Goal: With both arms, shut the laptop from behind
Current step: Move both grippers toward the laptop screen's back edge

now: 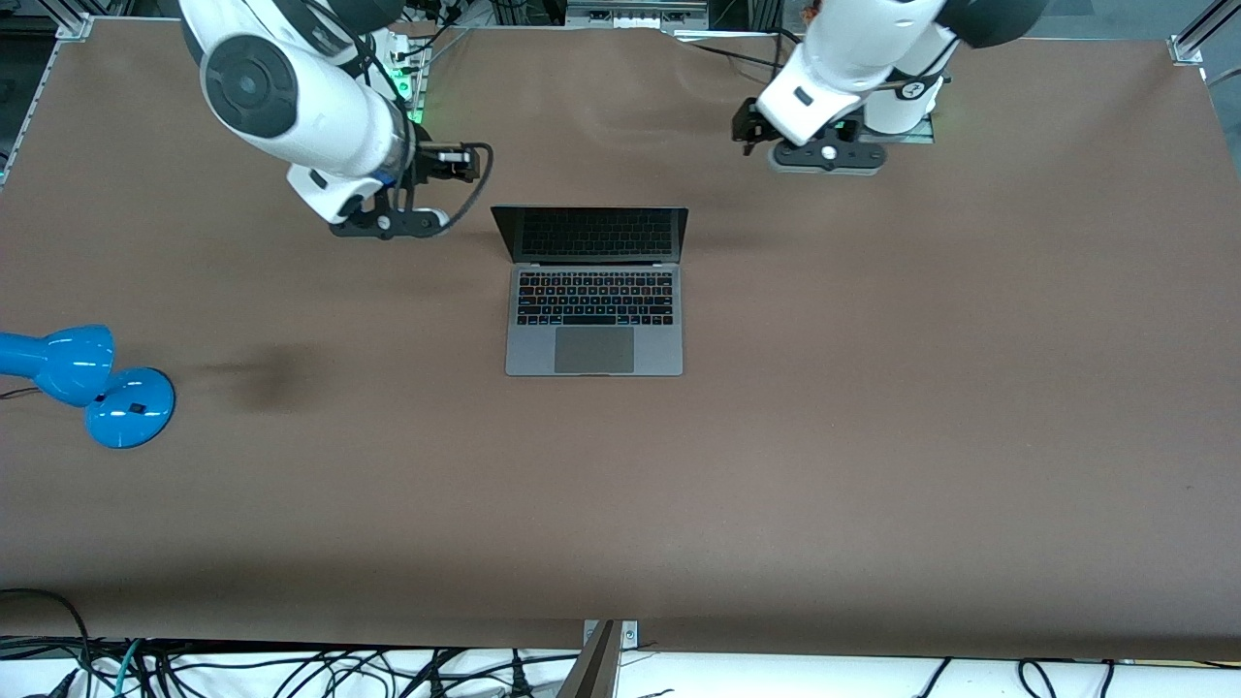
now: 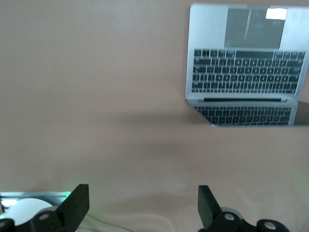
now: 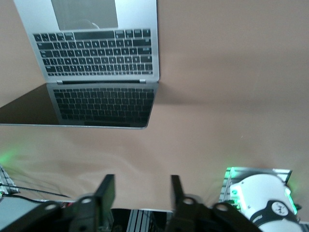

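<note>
Right now my left gripper (image 2: 140,205) hangs wide open and empty and my right gripper (image 3: 140,193) stands half-closed on nothing, both over bare table on the robots' side of the raised screen, placed, I judge, to push it down. I count one MacBook laptop (image 1: 594,291) mid-table, two arms, one blue desk lamp (image 1: 87,383).

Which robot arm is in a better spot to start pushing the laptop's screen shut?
Probably the right arm: its end effector hangs close beside the open laptop, well above lid level. The left end effector hangs farther off, toward its own base.
</note>
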Tool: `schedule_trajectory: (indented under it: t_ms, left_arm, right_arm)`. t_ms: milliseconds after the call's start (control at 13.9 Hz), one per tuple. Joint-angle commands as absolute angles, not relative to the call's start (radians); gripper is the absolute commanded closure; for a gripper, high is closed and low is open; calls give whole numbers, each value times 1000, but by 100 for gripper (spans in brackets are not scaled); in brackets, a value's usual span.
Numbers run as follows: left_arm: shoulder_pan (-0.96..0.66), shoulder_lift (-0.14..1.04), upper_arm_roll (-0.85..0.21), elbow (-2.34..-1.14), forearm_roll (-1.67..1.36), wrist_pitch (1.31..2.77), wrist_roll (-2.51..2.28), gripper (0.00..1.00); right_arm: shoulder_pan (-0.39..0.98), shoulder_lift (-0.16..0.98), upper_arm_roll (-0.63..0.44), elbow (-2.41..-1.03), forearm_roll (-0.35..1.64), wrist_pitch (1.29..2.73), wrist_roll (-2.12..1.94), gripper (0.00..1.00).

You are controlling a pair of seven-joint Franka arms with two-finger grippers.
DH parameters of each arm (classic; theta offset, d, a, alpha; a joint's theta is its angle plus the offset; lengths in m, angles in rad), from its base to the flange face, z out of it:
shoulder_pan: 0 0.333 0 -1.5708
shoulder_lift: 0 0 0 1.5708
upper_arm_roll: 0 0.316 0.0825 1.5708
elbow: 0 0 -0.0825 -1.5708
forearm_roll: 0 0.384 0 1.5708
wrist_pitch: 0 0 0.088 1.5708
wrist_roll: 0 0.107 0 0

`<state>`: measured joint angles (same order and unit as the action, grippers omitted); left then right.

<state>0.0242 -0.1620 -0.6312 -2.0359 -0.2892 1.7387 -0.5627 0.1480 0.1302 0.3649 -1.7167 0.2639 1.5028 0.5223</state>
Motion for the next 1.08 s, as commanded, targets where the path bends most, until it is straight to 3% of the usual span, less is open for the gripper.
schedule_trajectory:
  t_ms: [0,72,359,646,1006]
  left_arm:
    - [31,-94,-681,-2042,-330,1758,-609,5]
    - [31,-68,-695,-2039,-331,1758,-617,16]
    - [29,4,-724,-2025,-382,1790,-673,100]
    - [9,124,-744,-1927,-374,1801,-802,100]
    - [-40,213,-742,-1914,-373,1881,-857,100]
  right_arm:
    - [164,147,365,-1772,342,1489,560,78]
    - [167,152,368,-1785,347,1489,560,81]
    - [230,199,379,-1796,348,1503,566,83]
    - [239,245,379,-1796,347,1502,565,87]
    - [265,291,377,-1792,328,1520,563,89]
